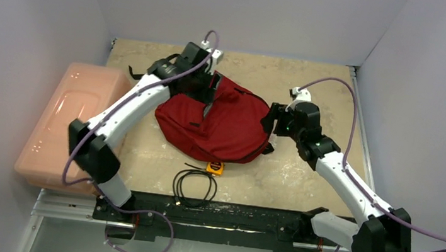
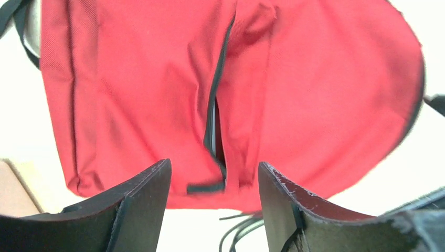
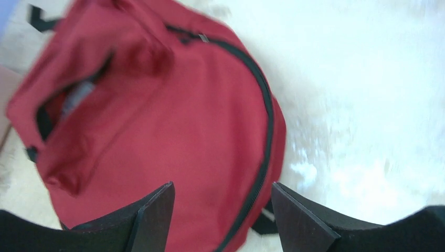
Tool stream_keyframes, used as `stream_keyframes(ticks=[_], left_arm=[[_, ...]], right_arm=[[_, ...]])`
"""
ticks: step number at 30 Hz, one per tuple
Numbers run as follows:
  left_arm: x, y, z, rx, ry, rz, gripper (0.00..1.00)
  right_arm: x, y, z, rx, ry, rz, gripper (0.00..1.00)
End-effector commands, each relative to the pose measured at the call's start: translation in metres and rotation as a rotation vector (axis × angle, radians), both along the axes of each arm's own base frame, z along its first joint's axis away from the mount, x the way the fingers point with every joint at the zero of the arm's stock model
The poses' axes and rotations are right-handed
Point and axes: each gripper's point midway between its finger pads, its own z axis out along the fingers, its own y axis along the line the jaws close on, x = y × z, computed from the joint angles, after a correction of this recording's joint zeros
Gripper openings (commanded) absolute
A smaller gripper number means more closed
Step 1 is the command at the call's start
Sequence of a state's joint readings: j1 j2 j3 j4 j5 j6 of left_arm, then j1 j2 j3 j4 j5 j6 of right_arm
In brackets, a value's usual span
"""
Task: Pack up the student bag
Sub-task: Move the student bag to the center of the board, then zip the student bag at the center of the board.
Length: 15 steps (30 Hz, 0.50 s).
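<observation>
Flanking student bag [image 1: 227, 126], L end effector [image 2: 214, 163] & R end effector [image 3: 222, 184] gape, gripping nothing

The red bag [image 1: 227, 123] lies slumped in the middle of the table [image 1: 320, 86]. The left gripper [image 1: 205, 84] is at its far-left corner, the right gripper [image 1: 271, 124] at its right side. A small yellow object [image 1: 215, 167] sits at the bag's near edge, with a coiled black cable [image 1: 195, 185] just nearer. A pink box [image 1: 65, 124] lines the table's left edge.

Overhead camera looks down; both wrist cameras closely face the student bag [image 1: 233, 127]
</observation>
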<state>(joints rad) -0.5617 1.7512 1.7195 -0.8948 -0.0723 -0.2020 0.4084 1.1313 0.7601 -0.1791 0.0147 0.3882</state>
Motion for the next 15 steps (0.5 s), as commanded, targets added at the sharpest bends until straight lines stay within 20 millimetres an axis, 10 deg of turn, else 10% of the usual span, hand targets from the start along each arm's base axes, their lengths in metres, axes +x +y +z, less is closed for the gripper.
stream_keyframes(ticks=[1, 7, 11, 15], left_arm=[[-0.042, 0.021, 0.052, -0.248, -0.046, 0.075, 0.61], [-0.088, 0.086, 0.039, -0.564, -0.012, 0.486, 0.58], [-0.121, 0.099, 0.024, -0.666, 0.023, 0.640, 0.58], [-0.142, 0.103, 0.007, -0.762, 0.080, 0.769, 0.57]], right_arm=[[0.027, 0.036, 0.091, 0.006, -0.378, 0.212, 0.72], [-0.018, 0.150, 0.143, 0.064, -1.008, 0.657, 0.84], [-0.031, 0.229, 0.111, -0.138, -1.013, 1.074, 0.82], [-0.026, 0.265, 0.084, -0.277, -0.966, 1.208, 0.79]])
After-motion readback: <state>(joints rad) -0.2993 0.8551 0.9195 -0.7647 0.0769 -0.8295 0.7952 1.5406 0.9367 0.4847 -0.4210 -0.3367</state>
